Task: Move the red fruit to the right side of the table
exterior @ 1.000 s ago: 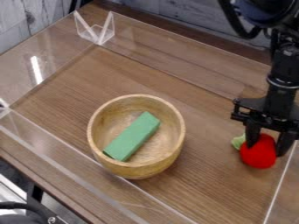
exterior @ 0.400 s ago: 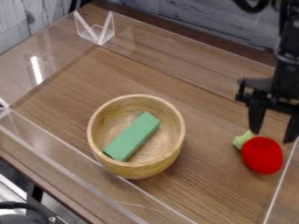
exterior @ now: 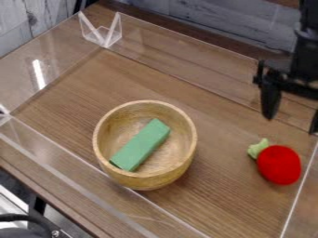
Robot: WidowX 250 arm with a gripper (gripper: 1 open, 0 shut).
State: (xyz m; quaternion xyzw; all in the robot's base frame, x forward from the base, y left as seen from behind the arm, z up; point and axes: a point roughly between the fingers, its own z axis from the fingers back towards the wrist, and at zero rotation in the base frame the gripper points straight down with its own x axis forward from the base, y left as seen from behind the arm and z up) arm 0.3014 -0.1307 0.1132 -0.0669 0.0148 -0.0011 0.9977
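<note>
And the hand [exterior: 288,102] is up at the counter's right edge, fingers spread wide, nothing between them! Below it, toward the near side, sits 1 red fruit [exterior: 278,165], lying on the counter [exterior: 162,200] and apart from the hand, its green leafy top [exterior: 258,147] pointing up and to the left. That's the fruit over on the right side of the counter, folks, close to the clear edging that runs along there.

Now the rest of the field. Left of the hand and nearer the camera, 1 round wooden bowl [exterior: 145,149], and inside it 1 green block [exterior: 140,144], lying at a slant, its upper end leaning toward the bowl's far side. Between bowl and fruit, bare wood grain, nothing standing in the way there! Far over to the hand's left, by the back edge, 1 clear angular piece [exterior: 102,30] catches the light. Down in the near left corner, off the counter, dark cables [exterior: 28,218] bunch together outside the edging. The count, then: 1 fruit, 1 bowl, 1 block, 1 clear piece, and no second of any of them in sight!
</note>
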